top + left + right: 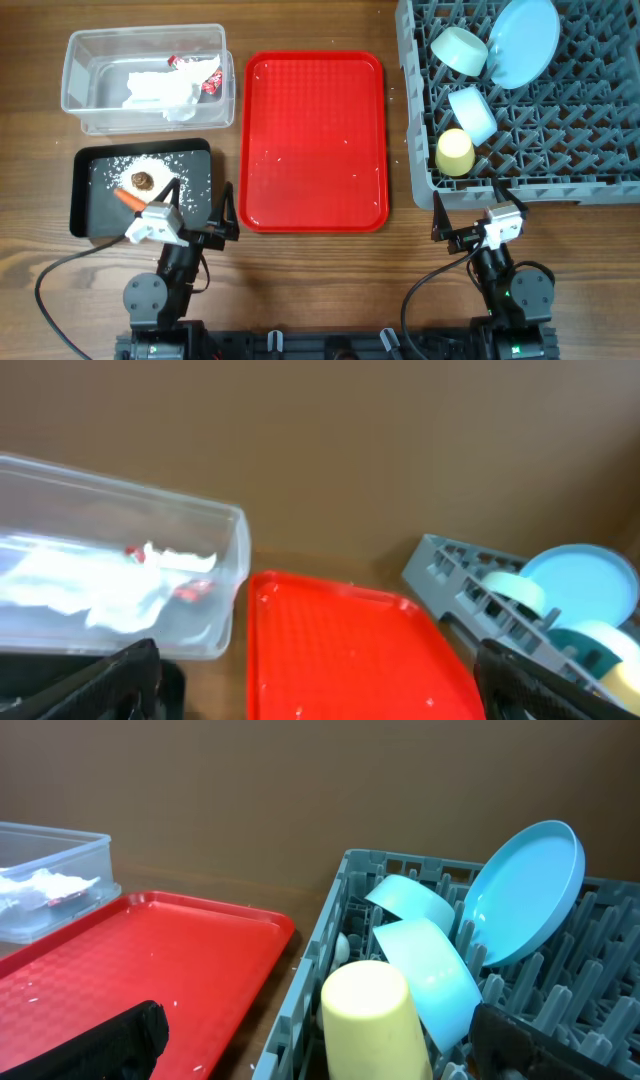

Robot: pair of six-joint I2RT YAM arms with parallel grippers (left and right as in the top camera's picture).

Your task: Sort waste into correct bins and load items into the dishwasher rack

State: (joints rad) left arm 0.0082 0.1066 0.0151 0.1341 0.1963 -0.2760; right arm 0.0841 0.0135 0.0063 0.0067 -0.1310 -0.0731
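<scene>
Wooden table (320, 270): two bins (68, 80) (80, 200), one rack (560, 150), two bowls (458, 48) (472, 112), one plate (523, 40), one cup (455, 152).

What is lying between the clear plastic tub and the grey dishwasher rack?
The flat red tray lies between the clear tub and the rack; the overhead view shows it best.

Open room above flat red tray (315, 140), flanked by clear tub (148, 31), black tray (196, 178), rack (560, 130).
</scene>
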